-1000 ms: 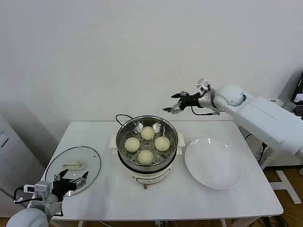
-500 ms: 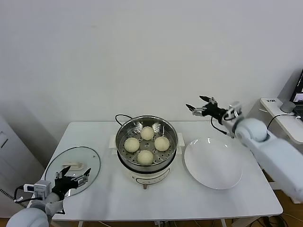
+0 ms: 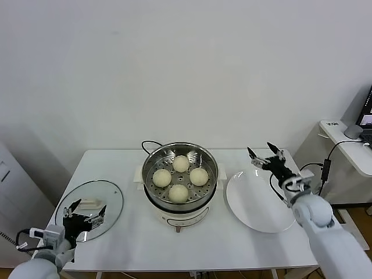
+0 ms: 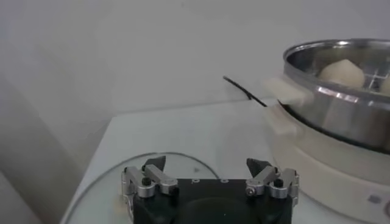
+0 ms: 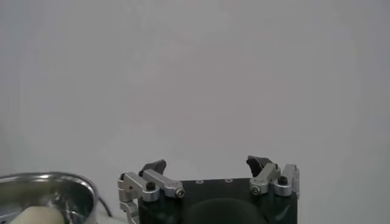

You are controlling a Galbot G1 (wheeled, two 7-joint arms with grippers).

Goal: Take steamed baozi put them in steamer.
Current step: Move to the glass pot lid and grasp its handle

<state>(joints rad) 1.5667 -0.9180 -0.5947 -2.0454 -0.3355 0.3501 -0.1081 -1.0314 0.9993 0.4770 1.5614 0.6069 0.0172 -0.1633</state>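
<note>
White baozi point(image 3: 181, 176), all four, sit in the steamer point(image 3: 181, 152). Our right gripper point(image 3: 267, 158) hangs over the plate point(image 3: 261, 200), fingers spread, buns to its left. Our left gripper point(image 3: 83, 214) waits spread over the lid point(image 3: 110, 195).

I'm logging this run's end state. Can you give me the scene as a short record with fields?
steamed baozi: four, all inside the steamer
steamer: uncovered, mid-table
glass lid: flat on the table, on the robot's left
white plate: bare, right of the steamer
left tool: open, holding nothing, over the lid's near edge
right tool: open, holding nothing, above the plate's far edge
</note>
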